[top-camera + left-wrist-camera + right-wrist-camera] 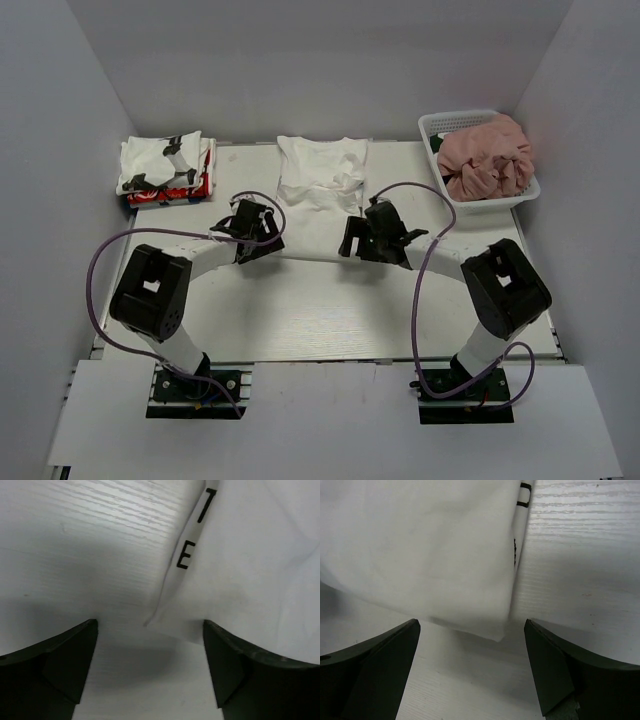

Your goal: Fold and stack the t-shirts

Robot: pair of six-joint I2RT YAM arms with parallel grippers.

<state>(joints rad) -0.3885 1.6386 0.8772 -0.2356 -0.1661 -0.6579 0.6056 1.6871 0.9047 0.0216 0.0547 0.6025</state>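
Observation:
A large white t-shirt [320, 180] lies spread in the middle of the table, partly folded lengthwise. My left gripper [256, 232] is open just before its near left corner [150, 622], which bears black letters. My right gripper [362, 232] is open just before its near right corner [495, 632]. Neither holds cloth. A folded white t-shirt with black patches [160, 162] lies on a red one [165, 196] at the far left. A dusty pink t-shirt [485, 155] is bunched in the basket. A bit of the dark green t-shirt shows beside it.
A white mesh basket [440, 128] stands at the far right corner. White walls enclose the table on three sides. Purple cables loop from both arms over the near table.

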